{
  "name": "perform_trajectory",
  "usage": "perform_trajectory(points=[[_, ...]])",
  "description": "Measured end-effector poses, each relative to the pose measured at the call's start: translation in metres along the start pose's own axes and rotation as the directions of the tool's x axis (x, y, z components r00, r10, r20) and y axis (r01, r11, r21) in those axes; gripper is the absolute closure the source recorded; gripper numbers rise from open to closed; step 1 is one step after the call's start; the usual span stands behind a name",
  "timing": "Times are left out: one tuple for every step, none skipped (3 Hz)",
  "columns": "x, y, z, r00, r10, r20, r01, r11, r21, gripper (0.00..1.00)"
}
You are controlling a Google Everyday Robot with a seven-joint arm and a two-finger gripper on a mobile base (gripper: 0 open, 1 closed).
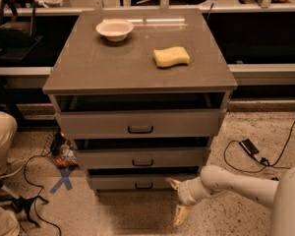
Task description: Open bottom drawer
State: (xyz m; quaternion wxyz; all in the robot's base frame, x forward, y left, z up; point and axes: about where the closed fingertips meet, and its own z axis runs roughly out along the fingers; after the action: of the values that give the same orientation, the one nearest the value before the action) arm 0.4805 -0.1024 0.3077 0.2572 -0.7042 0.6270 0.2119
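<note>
1. Grey bottom drawer lies just left of the gripper; its handle is near the upper finger, untouched.
2. Gripper spread wide, holding nothing.
3. Drawer looks not yet pulled out; grasping and pulling remain.

My gripper, below the table front-right corner, hides the bottom drawer right end; my arm runs off-frame.
</note>
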Motion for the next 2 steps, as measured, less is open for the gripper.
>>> perform_trajectory(points=[[0.0440, -0.0475, 0.0625, 0.999, 0.020, 0.029, -0.020, 0.9998, -0.007, 0.00], [0.0441, -0.0476, 0.0627, 0.999, 0.017, 0.028, -0.017, 0.9998, -0.003, 0.00]])
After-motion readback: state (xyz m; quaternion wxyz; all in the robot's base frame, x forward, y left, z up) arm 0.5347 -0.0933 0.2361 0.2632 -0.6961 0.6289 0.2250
